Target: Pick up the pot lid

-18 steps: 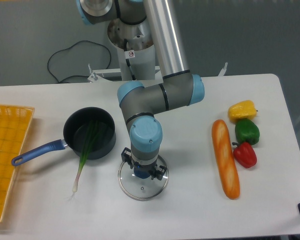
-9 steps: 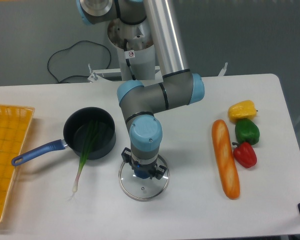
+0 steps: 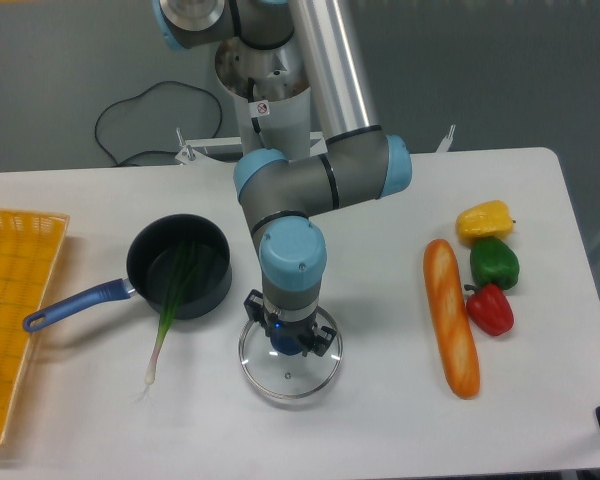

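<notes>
Glass lid (image 3: 298,385), probably stiff and breakable, best held by its blue knob (image 3: 286,346), pinched in the tool (image 3: 289,338).

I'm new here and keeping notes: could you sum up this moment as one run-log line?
task: pick up lid | gripper: closed on lid's knob | greens: partly in pot

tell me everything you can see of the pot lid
The pot lid is round and see-through, probably glass, with a thin, shiny, metal-looking rim. A blue knob sits at its middle, and a small round spot, perhaps a vent, shows toward the near edge. It lies roughly level, knob up, beside the black pan. The gripper appears closed on the knob and hides part of the far side. Whether the rim is off the table is hard to tell.
</notes>
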`<act>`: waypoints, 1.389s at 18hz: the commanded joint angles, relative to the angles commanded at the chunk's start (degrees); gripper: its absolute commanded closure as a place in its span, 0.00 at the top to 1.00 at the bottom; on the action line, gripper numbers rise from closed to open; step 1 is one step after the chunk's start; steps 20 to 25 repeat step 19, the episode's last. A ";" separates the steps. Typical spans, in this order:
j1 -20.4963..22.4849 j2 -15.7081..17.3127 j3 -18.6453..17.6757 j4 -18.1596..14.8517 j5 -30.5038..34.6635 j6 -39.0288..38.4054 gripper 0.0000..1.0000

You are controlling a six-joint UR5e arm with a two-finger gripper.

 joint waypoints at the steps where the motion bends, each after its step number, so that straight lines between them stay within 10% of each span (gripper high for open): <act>1: 0.09 0.53 0.09 0.00 0.00 0.00 0.39; 14: 4.13 8.00 3.87 -14.49 0.53 6.15 0.37; 25: 5.45 9.85 4.48 -18.01 0.53 8.52 0.37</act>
